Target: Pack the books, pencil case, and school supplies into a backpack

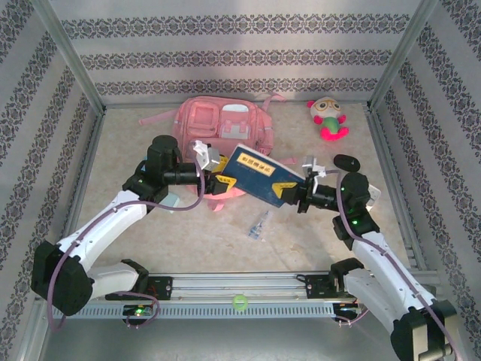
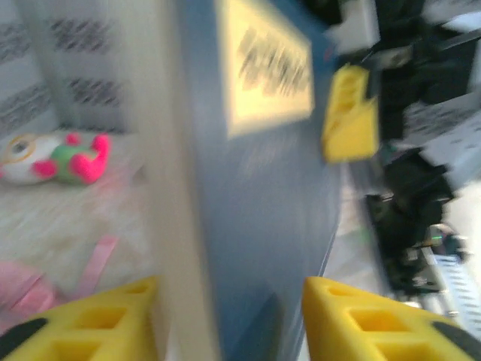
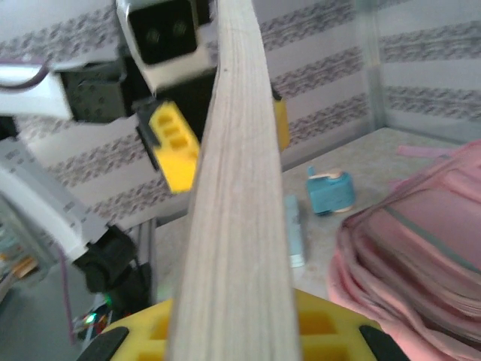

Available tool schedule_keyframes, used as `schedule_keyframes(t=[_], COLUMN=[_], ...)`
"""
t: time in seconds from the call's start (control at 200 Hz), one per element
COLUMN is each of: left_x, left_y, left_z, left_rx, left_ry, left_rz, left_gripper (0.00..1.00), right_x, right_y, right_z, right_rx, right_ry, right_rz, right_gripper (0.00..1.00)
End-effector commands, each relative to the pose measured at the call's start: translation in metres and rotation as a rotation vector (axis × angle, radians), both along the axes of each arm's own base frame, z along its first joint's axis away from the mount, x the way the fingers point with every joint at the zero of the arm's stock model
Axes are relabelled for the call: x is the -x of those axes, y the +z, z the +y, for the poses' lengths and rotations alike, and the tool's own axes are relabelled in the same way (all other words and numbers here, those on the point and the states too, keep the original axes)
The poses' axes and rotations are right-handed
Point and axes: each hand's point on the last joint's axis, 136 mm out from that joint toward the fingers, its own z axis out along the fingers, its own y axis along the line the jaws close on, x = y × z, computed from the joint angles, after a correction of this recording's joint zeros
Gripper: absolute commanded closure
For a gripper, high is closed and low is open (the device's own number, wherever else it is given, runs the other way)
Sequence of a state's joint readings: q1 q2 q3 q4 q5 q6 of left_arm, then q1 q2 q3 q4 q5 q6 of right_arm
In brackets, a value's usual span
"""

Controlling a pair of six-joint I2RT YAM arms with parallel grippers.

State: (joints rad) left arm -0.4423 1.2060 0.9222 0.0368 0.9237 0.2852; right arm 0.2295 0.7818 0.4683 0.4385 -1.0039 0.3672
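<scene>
Top external view: a navy book (image 1: 263, 174) with a yellowish label hangs tilted above the table (image 1: 150, 241), just in front of the pink backpack (image 1: 225, 124), bridging the space between the two arms. The right gripper (image 1: 295, 193) is clamped on the book's right end. In the right wrist view its yellow fingers (image 3: 331, 331) press against both sides of the cream page edge. The left gripper (image 1: 221, 173) sits at the book's left end with its jaws partly open. In the blurred left wrist view its fingers (image 2: 83, 320) stand on either side of the book, and the right wrist view shows a gap between one of them and the book. A clear packet (image 1: 259, 224) lies on the table below the book. A teal-and-white piece (image 1: 170, 200) lies beside the left arm.
</scene>
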Motion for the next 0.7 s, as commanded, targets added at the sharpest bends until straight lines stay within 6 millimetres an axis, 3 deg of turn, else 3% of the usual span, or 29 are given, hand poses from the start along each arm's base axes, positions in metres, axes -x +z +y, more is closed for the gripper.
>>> schedule_keyframes(t=[0.0,0.11,0.195,0.41,0.49,0.694], left_x=[-0.052,-0.085,-0.114,-0.163,-0.169,-0.160], left_y=[-0.056,-0.098,-0.123,-0.164,-0.176,-0.195], left_z=[0.033,0.053,0.061,0.062,0.061,0.057], left_rx=[-0.257,-0.454,-0.563,-0.731,-0.764,-0.790], left_ry=[0.202,0.231,0.260,0.203,0.153,0.044], left_rz=[-0.144,-0.181,-0.223,-0.231,-0.220,-0.141], left_gripper=[0.46,0.33,0.27,0.27,0.27,0.25], right_x=[-0.028,-0.047,-0.050,-0.045,-0.040,-0.034], right_y=[-0.007,-0.033,-0.042,-0.047,-0.047,-0.052], right_z=[-0.031,-0.051,-0.056,-0.055,-0.054,-0.057], right_rx=[-0.045,-0.017,0.015,0.030,0.035,0.047], right_ry=[-0.199,-0.359,-0.395,-0.384,-0.380,-0.391], right_rz=[0.093,0.221,0.248,0.251,0.241,0.242], right_gripper=[1.00,1.00,1.00,1.00,1.00,1.00])
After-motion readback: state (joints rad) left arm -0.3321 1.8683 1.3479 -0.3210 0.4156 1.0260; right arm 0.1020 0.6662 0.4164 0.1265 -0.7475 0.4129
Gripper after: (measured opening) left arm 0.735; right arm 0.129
